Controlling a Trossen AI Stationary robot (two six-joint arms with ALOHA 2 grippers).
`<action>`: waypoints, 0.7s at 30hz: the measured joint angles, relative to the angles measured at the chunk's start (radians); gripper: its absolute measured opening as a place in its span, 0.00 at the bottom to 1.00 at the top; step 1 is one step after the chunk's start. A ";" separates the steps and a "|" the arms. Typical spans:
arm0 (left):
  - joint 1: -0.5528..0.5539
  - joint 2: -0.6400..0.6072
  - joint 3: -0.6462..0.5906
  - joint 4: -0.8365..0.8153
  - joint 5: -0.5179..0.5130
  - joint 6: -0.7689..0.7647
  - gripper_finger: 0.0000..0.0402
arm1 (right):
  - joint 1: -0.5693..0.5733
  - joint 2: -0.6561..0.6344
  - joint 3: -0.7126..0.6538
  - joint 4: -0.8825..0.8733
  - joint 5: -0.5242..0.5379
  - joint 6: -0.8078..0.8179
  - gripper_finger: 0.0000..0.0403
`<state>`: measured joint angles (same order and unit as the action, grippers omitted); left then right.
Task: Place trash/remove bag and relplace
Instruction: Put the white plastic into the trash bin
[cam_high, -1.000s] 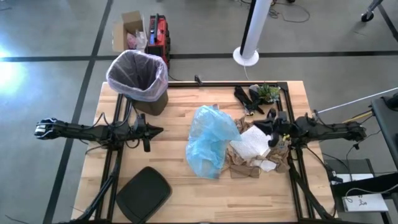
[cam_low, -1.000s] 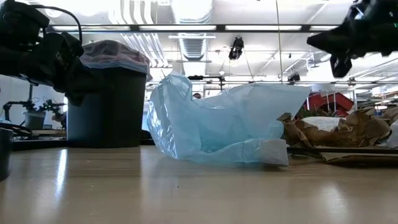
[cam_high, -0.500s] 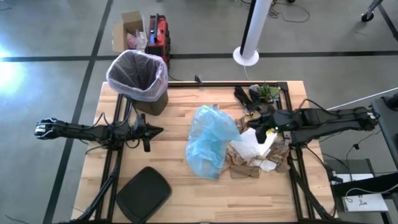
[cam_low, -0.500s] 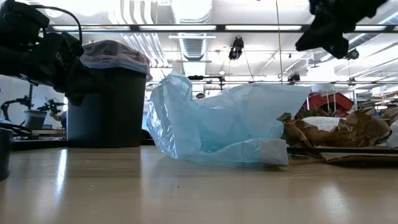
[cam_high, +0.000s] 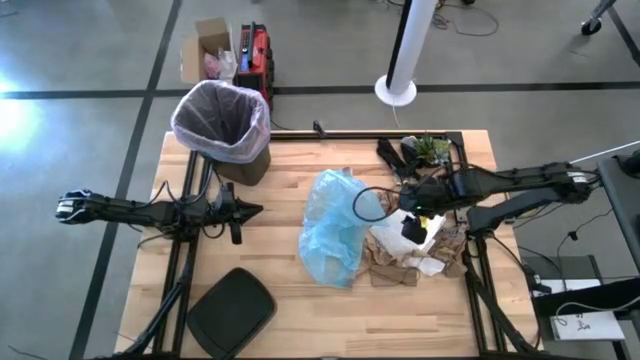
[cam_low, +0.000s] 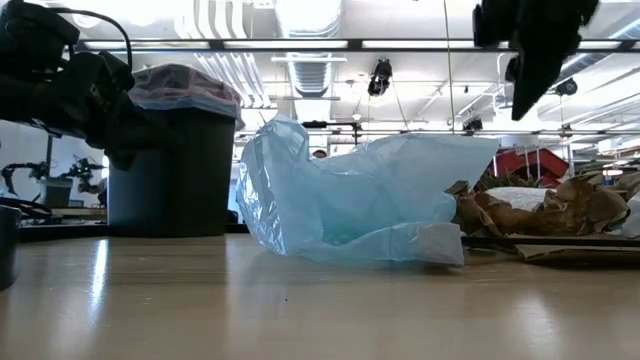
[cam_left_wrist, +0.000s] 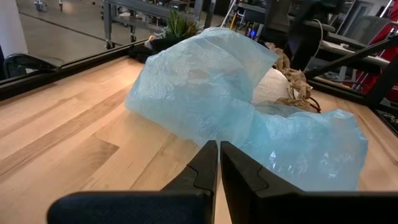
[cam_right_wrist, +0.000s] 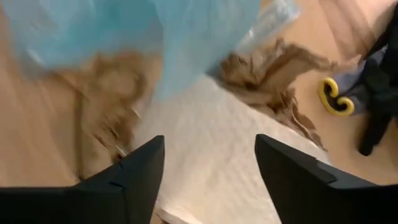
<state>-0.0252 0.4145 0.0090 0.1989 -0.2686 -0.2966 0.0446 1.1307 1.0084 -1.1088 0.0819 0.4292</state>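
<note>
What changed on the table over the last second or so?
The right gripper turned to point down and sank a little over the trash, and its fingers spread open; it holds nothing yet. The left gripper, the light blue bag and the lined bin stayed put.

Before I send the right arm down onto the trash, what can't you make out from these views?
- High view: the right gripper covers part of the white paper under it.
- Low view: the light blue bag hides the left end of the brown paper.
- High view: the bin floor is lost inside its pinkish liner.
- Right wrist view: motion blur smears the paper edges.
</note>
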 joint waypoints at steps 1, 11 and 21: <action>0.003 0.000 0.000 0.000 0.006 0.000 0.01 | -0.011 0.014 -0.004 -0.005 -0.020 -0.037 0.62; 0.014 0.007 0.000 0.002 0.007 0.000 0.01 | -0.221 0.119 -0.046 0.004 -0.103 -0.464 0.66; 0.014 0.011 0.000 0.017 0.001 -0.006 0.01 | -0.384 0.290 -0.069 0.129 -0.233 -0.685 0.68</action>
<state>-0.0113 0.4259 0.0093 0.2156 -0.2679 -0.3026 -0.3394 1.4210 0.9393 -0.9793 -0.1513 -0.2561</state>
